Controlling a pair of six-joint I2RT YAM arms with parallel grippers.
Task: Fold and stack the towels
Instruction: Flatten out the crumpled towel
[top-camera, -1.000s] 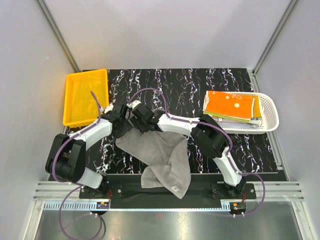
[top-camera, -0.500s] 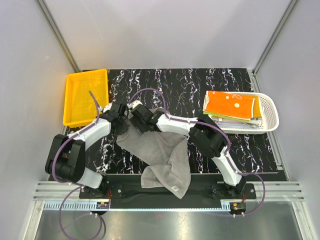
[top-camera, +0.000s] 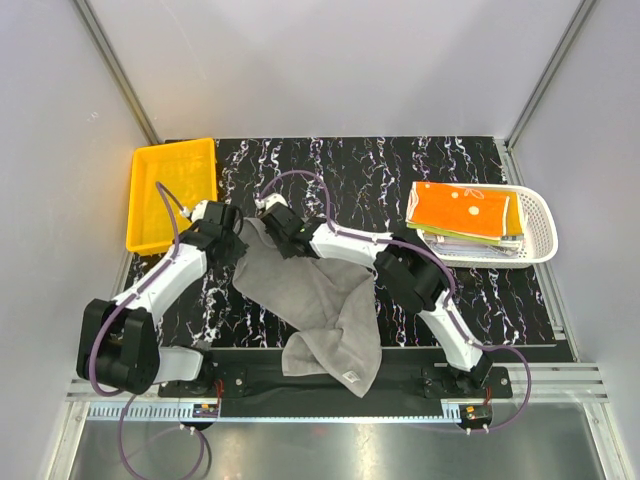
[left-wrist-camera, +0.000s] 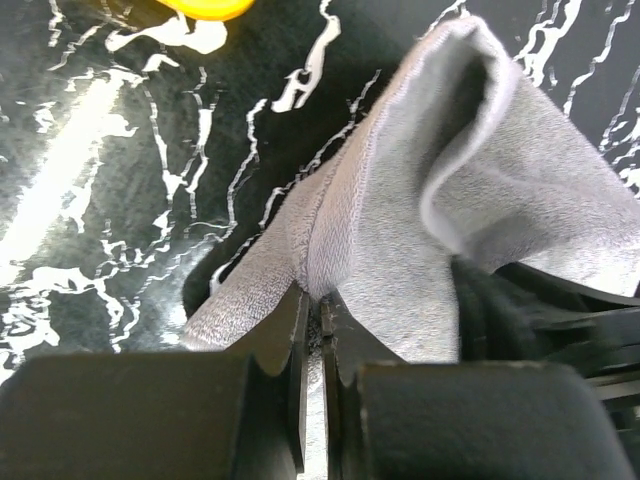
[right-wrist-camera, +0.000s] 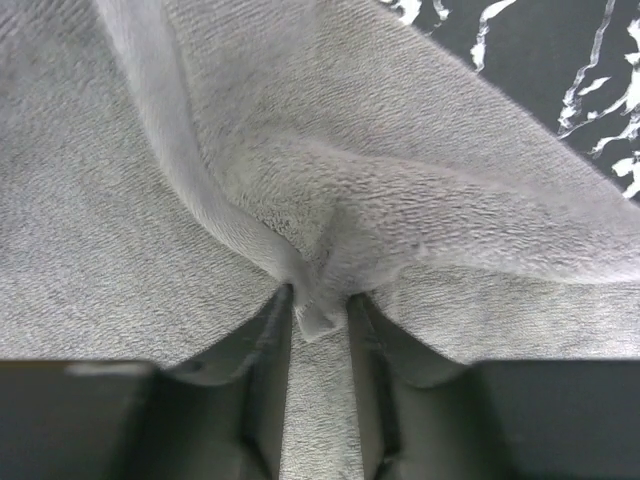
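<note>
Grey towel (top-camera: 320, 300) lies crumpled on the table (top-camera: 400, 170), its near end overhanging the front edge. Left hand (left-wrist-camera: 311, 305) and right hand (right-wrist-camera: 320, 300) are each clamped on its far edge. Best to draw them apart evenly and flatten it before folding.

A towel (top-camera: 320, 310) lies on the table (top-camera: 400, 170), near end over its front edge, a bin (top-camera: 150, 215) behind-left, folded towels (top-camera: 465, 210) in a basket (top-camera: 540, 225) at right.
</note>
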